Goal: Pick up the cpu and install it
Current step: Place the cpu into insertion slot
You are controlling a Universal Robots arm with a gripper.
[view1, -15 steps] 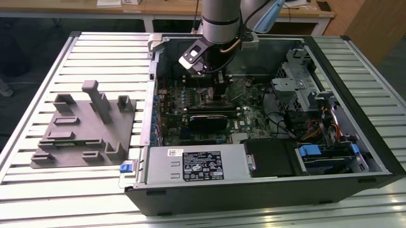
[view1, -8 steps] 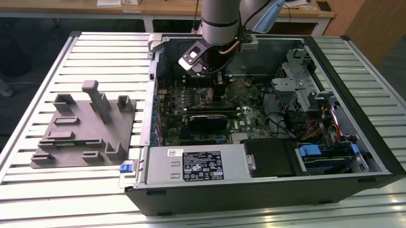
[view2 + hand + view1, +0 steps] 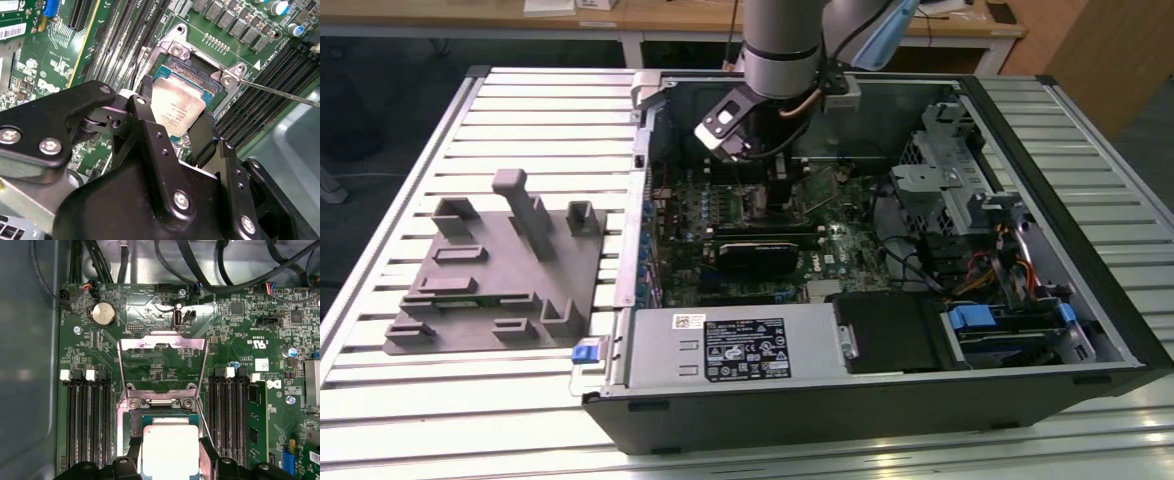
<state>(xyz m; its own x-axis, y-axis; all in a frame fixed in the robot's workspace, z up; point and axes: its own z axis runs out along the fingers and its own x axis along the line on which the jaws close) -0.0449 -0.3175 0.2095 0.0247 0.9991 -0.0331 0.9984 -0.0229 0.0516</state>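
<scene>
First wrist view: silvery square cpu [image 3: 170, 450]

A silvery, ribbed aluminium slatted table top [image 3: 400, 400] spreads across the exterior view, evenly lit with a soft sheen. Along the top edge of the frame runs a light wooden desk [image 3: 680, 18] on white legs [image 3: 630, 48]. A brown wooden panel [image 3: 1107, 60] stands at upper right, and dark floor [image 3: 374, 120] shows at upper left.
</scene>
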